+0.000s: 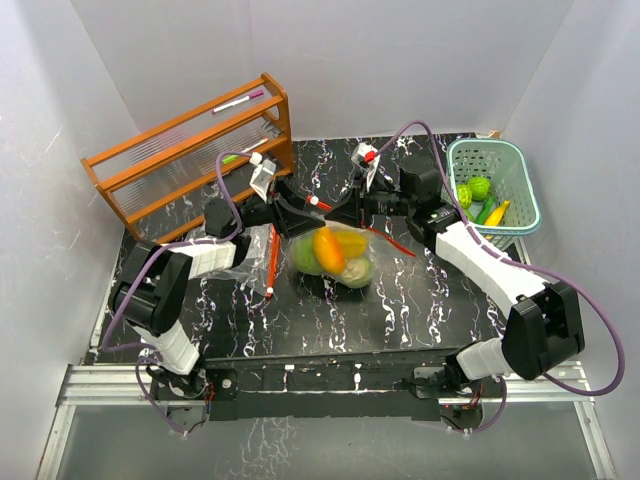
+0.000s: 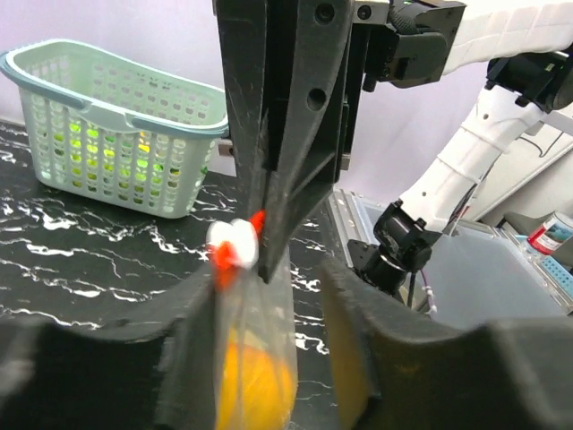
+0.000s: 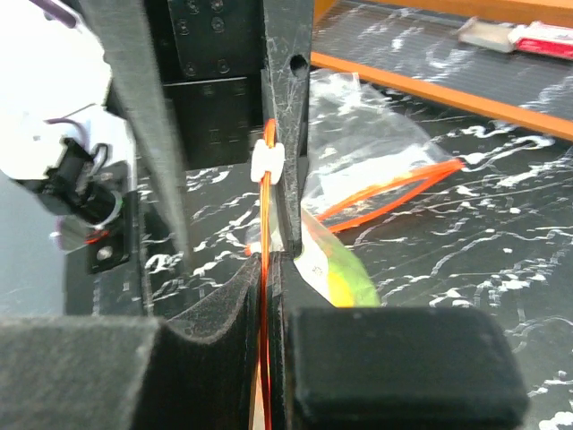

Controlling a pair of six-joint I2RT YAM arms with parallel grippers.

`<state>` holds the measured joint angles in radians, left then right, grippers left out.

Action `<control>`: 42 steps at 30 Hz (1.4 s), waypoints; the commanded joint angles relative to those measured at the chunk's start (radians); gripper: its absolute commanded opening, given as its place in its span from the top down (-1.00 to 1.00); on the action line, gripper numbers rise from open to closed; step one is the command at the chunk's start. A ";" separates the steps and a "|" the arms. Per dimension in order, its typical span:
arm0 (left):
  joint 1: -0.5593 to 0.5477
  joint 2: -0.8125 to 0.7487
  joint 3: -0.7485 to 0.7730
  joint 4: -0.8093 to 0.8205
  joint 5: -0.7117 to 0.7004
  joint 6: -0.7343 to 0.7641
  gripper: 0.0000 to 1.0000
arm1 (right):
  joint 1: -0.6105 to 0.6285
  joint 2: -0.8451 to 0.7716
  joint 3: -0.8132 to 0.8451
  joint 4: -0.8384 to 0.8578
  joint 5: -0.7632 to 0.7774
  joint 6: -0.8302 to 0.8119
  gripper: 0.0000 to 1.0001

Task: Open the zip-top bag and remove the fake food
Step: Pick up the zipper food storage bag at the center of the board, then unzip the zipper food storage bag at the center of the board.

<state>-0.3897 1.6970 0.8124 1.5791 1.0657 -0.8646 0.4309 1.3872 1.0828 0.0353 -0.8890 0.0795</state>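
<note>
Mid-table, on black marbled table (image 1: 420,300), clear bag (image 1: 338,262) bulging with orange, yellow and green food (image 1: 328,250). Clenched on bag's orange zip edge, next to white slider (image 3: 268,161), right gripper (image 3: 269,262). Facing it, left gripper (image 2: 269,296), jaws parted astride bag top, one finger against plastic, other clear. Far right, teal basket (image 1: 487,147) holding more green pieces (image 1: 480,187) and banana (image 1: 497,212). Beside left arm, second bag (image 1: 256,250) lying flat. Far left, wooden rack (image 1: 190,160).

zip-top bag (image 1: 350,236), fake food (image 1: 328,250) inside, basket (image 1: 487,143) right
</note>
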 commanded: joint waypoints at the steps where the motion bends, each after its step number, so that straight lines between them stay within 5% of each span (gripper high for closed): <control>1: -0.020 -0.067 0.029 0.055 0.039 0.039 0.38 | -0.003 -0.039 0.017 0.101 -0.020 0.020 0.85; 4: -0.020 -0.095 0.009 0.031 0.030 0.054 0.95 | -0.004 -0.053 0.013 0.101 -0.010 0.022 0.85; 5: -0.020 -0.101 0.007 0.023 0.028 0.056 1.00 | -0.003 -0.056 0.012 0.101 -0.010 0.023 0.85; 11: -0.019 -0.114 -0.009 -0.015 0.029 0.069 1.00 | -0.003 -0.062 0.000 0.112 0.028 0.043 0.83; 20: -0.029 -0.116 -0.003 -0.088 0.039 0.109 1.00 | -0.003 -0.063 0.015 0.202 0.056 0.094 -0.05; 42: -0.035 -0.155 -0.012 -0.165 0.008 0.171 1.00 | 0.050 0.030 0.087 0.151 0.026 0.075 0.11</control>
<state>-0.4194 1.6138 0.8017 1.3880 1.0916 -0.7265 0.4763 1.4349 1.1576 0.1684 -0.8600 0.1669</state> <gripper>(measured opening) 0.007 0.448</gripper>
